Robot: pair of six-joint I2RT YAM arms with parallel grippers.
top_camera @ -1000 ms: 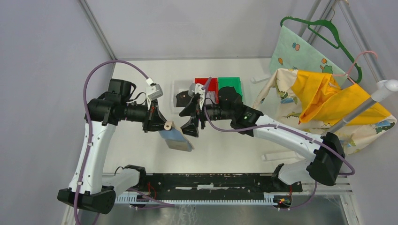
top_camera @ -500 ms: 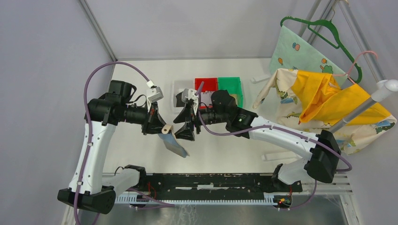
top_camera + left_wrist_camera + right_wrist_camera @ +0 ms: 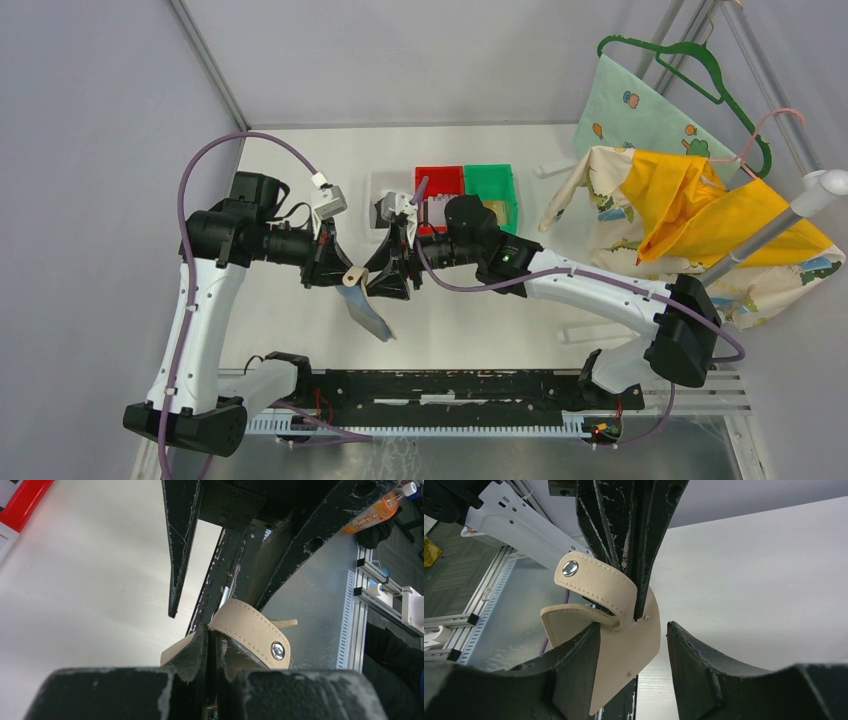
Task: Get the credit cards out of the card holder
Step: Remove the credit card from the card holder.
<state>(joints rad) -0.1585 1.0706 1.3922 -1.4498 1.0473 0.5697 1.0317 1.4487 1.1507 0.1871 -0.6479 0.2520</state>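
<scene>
My left gripper is shut on the beige card holder and holds it above the table. Its snap tab curls over beside the left gripper. The strip of clear sleeves hangs down from it, bluish-grey. My right gripper is open and faces the left one, its fingers either side of the holder. In the right wrist view the beige flap lies against the left finger of the right gripper; the other finger stands apart. No credit cards can be made out.
A white bin, a red bin and a green bin stand in a row behind the grippers. Patterned and yellow cloths on hangers fill the right side. A black rail runs along the near edge.
My right gripper has moved left until its open fingers straddle the card holder. The hanging sleeve strip has turned and now looks narrower. The left arm has barely moved.
</scene>
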